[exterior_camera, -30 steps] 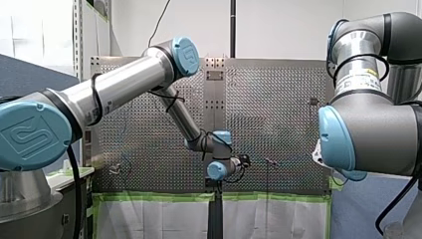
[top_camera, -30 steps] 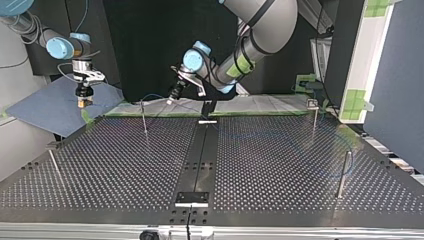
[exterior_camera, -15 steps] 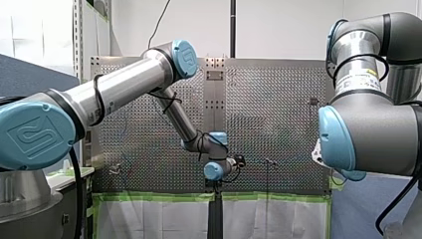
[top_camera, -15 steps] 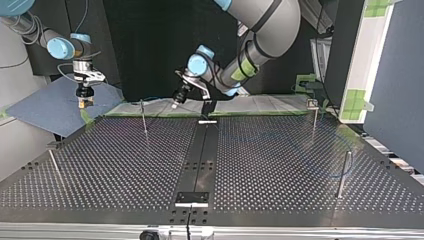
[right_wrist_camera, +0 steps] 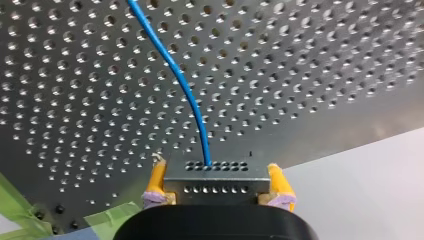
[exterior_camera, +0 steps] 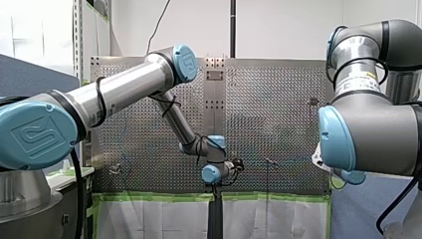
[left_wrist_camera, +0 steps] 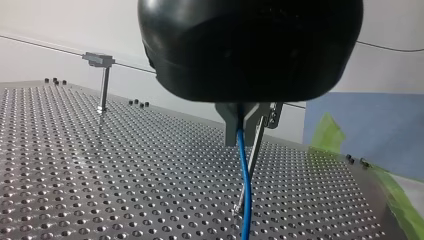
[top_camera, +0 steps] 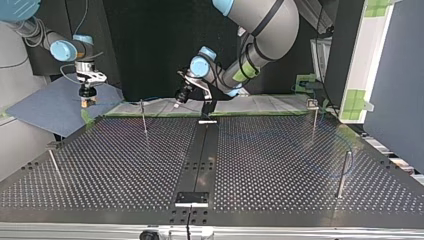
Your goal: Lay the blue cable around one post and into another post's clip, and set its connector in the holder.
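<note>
While my left arm's fingers (left_wrist_camera: pixel 231 125) pinch the blue cable (left_wrist_camera: pixel 244 185), which hangs toward the tabletop (left_wrist_camera: pixel 100 175), a thin post (left_wrist_camera: pixel 254 152) stands just beside it; I cannot tell if they touch. A clip-topped post (left_wrist_camera: pixel 103 82) stands well apart. My right arm's yellow-padded fingers (right_wrist_camera: pixel 156 181) clamp the connector (right_wrist_camera: pixel 215 177) near the tabletop's edge.

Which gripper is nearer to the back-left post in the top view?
Left: my left gripper hangs just beside that post; my right gripper is farther, beyond the table's corner.
</note>
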`<action>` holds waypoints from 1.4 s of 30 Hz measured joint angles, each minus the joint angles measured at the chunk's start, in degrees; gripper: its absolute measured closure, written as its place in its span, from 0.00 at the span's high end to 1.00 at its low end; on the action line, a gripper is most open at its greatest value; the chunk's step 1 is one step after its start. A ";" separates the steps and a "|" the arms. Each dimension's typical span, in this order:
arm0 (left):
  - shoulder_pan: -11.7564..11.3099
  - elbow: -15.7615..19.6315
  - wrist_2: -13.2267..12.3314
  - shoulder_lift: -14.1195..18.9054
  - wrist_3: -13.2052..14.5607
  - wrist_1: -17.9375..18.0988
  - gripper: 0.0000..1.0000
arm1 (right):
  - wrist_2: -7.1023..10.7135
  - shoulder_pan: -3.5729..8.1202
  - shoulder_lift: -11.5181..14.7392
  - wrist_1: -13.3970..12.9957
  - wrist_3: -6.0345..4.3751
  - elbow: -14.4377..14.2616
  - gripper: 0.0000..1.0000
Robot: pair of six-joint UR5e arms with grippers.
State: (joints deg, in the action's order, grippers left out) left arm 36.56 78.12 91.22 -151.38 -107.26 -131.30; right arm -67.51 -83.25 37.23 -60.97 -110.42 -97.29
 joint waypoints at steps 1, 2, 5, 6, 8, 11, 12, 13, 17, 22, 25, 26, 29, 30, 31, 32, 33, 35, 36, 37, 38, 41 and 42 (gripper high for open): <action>-0.02 -0.05 -0.10 -0.01 -0.08 -0.01 0.01 | 0.00 -0.03 -0.20 0.11 0.06 0.14 0.00; -0.03 -0.08 -0.17 -0.01 -0.13 -0.01 0.01 | -0.02 -0.06 -0.37 0.17 0.09 0.26 0.00; -0.05 -0.15 -0.35 -0.06 -0.23 0.02 0.01 | -0.03 -0.16 -0.71 0.15 0.05 0.50 0.00; -0.05 -0.16 -0.41 -0.07 -0.30 0.03 0.01 | -0.02 -0.18 -0.83 0.17 0.01 0.62 0.00; -0.05 -0.16 -0.50 -0.07 -0.54 0.05 0.01 | -0.01 -0.19 -1.04 0.27 -0.04 0.85 0.00; -0.06 -0.23 -0.55 -0.08 -0.82 0.06 0.01 | 0.00 -0.20 -1.27 0.35 -0.12 1.15 0.00; -0.06 -0.25 -0.55 -0.08 -0.90 0.06 0.01 | 0.00 -0.20 -1.32 0.41 -0.17 1.29 0.00; -0.06 -0.27 -0.56 -0.08 -1.03 0.06 0.01 | 0.00 -0.20 -1.35 0.47 -0.24 1.40 0.00; -0.09 -0.39 -0.57 -0.09 -1.50 0.08 0.01 | 0.00 -0.21 -1.43 1.03 -0.49 2.00 0.00; -0.13 -0.78 -0.47 -0.36 -1.79 0.00 0.01 | 0.00 -0.28 -1.56 1.54 -0.61 2.53 0.00; -0.20 -1.18 -0.32 -0.59 -2.11 -0.14 0.01 | 0.02 -0.30 -1.58 1.86 -0.76 2.90 0.00; -0.23 -1.30 -0.30 -0.65 -2.29 -0.14 0.01 | 0.02 -0.31 -1.61 1.95 -0.79 2.99 0.00; -0.30 -1.71 -0.30 -0.91 -2.74 -0.34 0.01 | 0.03 -0.33 -1.86 2.16 -0.82 3.28 0.00; -0.31 -1.86 -0.31 -1.03 -2.81 -0.43 0.01 | 0.02 -0.35 -2.12 2.38 -0.77 3.52 0.00; -0.33 -2.05 -0.34 -1.19 -2.88 -0.55 0.01 | 0.02 -0.36 -2.38 2.62 -0.70 3.76 0.00; -0.35 -2.18 -0.37 -1.30 -2.91 -0.62 0.01 | 0.01 -0.37 -2.67 2.91 -0.61 4.03 0.00; -0.38 -2.29 -0.43 -1.38 -2.92 -0.69 0.01 | -0.02 -0.37 -3.12 3.34 -0.40 4.41 0.00; -0.41 -2.59 -0.64 -1.49 -2.97 -0.88 0.01 | -0.05 -0.39 -3.82 4.02 0.03 4.85 0.00; -0.44 -2.70 -0.75 -1.52 -2.99 -0.96 0.01 | -0.06 -0.42 -4.13 4.32 0.26 5.04 0.00; -0.45 -2.81 -0.87 -1.55 -3.04 -1.03 0.01 | -0.07 -0.44 -4.29 4.47 0.39 5.16 0.00; -0.45 -2.87 -0.94 -1.56 -3.07 -1.07 0.01 | -0.07 -0.46 -4.41 4.61 0.48 5.29 0.00; -0.50 -2.99 -1.05 -1.56 -3.26 -1.09 0.01 | -0.08 -0.53 -4.59 4.82 0.52 5.68 0.00; -0.53 -3.01 -1.07 -1.56 -3.32 -1.09 0.01 | -0.09 -0.54 -4.61 4.91 0.53 5.92 0.00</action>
State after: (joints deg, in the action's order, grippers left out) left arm 36.03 75.11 90.16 -152.94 -110.58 -132.39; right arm -67.60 -83.78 32.61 -56.06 -109.89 -91.37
